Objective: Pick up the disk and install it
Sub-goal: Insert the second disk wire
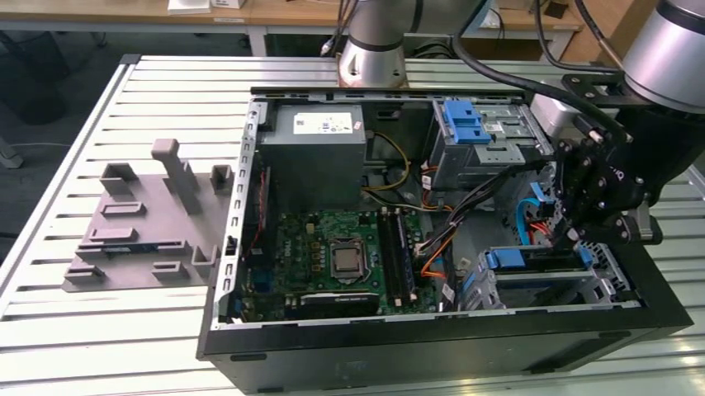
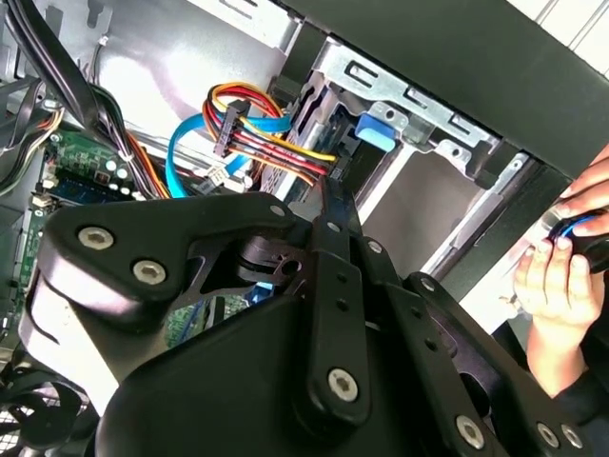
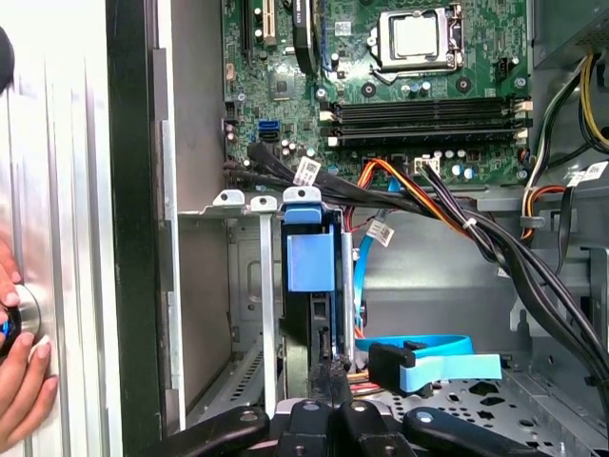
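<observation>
1. An open black computer case [image 1: 441, 330] lies on its side on a slatted metal table [image 1: 66, 313], its inside facing up.
2. In the exterior view, the gripper [image 1: 575, 235] hangs inside the case near the case's edge on the exterior view's right, just above the lower drive cage [image 1: 600, 285].
3. The disk [image 1: 534, 262] sits on edge in that cage, at the case corner nearest the camera on the exterior view's right; its blue rail and tab show along the top.
4. In the first wrist view, the disk [image 3: 311, 286] stands in the cage slot with its blue tab uppermost, and the gripper [image 3: 330, 376] has its fingertips drawn close together right at the disk's near edge. Whether they pinch the disk or merely touch it, I cannot tell.
5. In the second wrist view, the gripper's black linkage [image 2: 314, 362] fills the foreground, with a bundle of coloured power wires [image 2: 271, 129] and a blue data cable [image 2: 186, 157] behind it.
6. The green motherboard [image 1: 336, 264] lies in the case's middle; the grey power supply [image 1: 319, 157] sits at the far side.
7. A second cage with a blue latch [image 1: 471, 124] stands at the case's far corner.
8. A grey fixture [image 1: 149, 223] rests on the table beside the case.
9. A person's hand [image 3: 14, 381] holds a small object at the table's edge outside the case.
</observation>
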Available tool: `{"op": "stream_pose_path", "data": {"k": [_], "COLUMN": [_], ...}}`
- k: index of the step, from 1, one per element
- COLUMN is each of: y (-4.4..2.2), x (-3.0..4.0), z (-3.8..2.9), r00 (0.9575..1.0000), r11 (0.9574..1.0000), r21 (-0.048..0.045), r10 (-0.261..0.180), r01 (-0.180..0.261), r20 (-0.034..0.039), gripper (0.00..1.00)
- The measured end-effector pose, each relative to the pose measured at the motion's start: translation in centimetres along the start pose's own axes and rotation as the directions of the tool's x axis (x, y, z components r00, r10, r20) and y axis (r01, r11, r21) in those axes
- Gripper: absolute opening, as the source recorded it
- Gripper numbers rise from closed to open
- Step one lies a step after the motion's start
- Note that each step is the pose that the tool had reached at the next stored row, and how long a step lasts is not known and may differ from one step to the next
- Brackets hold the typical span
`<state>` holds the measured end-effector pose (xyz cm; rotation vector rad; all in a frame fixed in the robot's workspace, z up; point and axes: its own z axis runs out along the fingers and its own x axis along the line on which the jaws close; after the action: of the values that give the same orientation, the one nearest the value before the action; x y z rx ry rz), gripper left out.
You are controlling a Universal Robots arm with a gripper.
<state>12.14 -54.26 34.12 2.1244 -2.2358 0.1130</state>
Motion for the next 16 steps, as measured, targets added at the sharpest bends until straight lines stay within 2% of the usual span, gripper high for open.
{"op": "stream_pose_path", "data": {"k": [9, 16], "y": [0.38, 0.46], "x": [0.03, 0.14], "z": [-0.06, -1.14], "r00": [1.0000, 1.0000], "r11": [1.0000, 1.0000], "r21": [0.0008, 0.0008], "r10": [-0.001, -0.001], "r01": [0.001, 0.001], "r20": [0.0002, 0.0003], "gripper": [0.11, 0.11]}}
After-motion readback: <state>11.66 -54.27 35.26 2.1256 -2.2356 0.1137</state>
